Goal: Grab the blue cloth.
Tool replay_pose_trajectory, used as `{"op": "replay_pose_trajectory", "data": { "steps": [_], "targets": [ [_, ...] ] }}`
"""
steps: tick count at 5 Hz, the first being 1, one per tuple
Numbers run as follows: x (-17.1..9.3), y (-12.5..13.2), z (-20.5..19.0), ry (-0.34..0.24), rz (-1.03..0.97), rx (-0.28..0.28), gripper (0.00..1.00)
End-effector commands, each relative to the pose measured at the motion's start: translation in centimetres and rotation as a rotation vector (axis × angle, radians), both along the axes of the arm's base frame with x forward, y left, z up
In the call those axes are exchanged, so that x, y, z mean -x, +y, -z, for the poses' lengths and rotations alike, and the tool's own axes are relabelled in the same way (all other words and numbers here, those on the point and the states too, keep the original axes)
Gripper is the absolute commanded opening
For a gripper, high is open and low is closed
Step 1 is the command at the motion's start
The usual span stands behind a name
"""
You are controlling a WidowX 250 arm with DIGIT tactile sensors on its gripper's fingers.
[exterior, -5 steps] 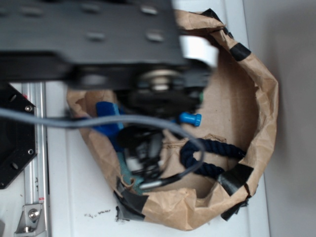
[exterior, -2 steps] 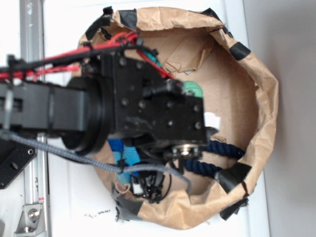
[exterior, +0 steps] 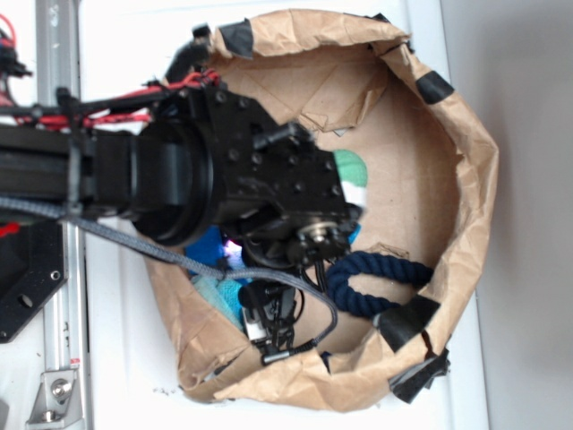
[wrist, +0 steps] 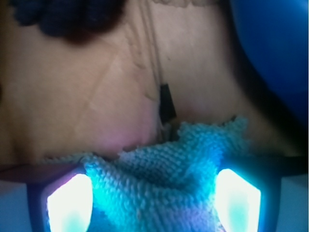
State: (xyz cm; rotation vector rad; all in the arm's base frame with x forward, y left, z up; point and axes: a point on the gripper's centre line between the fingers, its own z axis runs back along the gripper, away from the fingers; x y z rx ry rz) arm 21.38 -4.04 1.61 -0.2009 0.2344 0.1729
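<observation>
The blue cloth (wrist: 159, 169), pale teal terry with frayed edges, lies bunched on the brown paper floor and fills the gap between my two glowing fingers (wrist: 70, 203). My gripper (wrist: 153, 203) stands open, low over the cloth, one finger on each side of it. In the exterior view the gripper (exterior: 267, 315) reaches into the bag's lower left part. There the arm hides most of the cloth (exterior: 218, 288), which shows only as a teal patch.
A crumpled brown paper bag (exterior: 470, 179) with black tape walls in the space. A dark navy rope (exterior: 376, 278) (wrist: 63, 17) lies close to the right of the gripper. A bright blue bottle (exterior: 210, 246) (wrist: 275, 53) sits beside the cloth. A green object (exterior: 351, 170) lies farther back.
The arm has swung over and down into the bag, bringing the gripper to the cloth. The bag has shifted and its lower left wall has crumpled.
</observation>
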Motion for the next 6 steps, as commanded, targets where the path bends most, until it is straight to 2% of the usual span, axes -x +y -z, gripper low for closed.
{"op": "replay_pose_trajectory", "data": {
  "steps": [1, 2, 3, 4, 5, 6],
  "targets": [
    [1.7, 1.5, -0.6, -0.023, -0.003, -0.003, 0.0],
    [1.4, 2.2, -1.8, -0.069, -0.006, -0.022, 0.0],
    [0.4, 2.9, -3.5, -0.173, 0.036, -0.082, 0.0],
    [-1.4, 3.7, -7.6, -0.278, 0.05, -0.155, 0.0],
    [-3.6, 5.3, -12.8, -0.387, 0.0, -0.19, 0.0],
    [-3.5, 6.3, -15.5, -0.457, -0.003, -0.232, 0.0]
  ]
}}
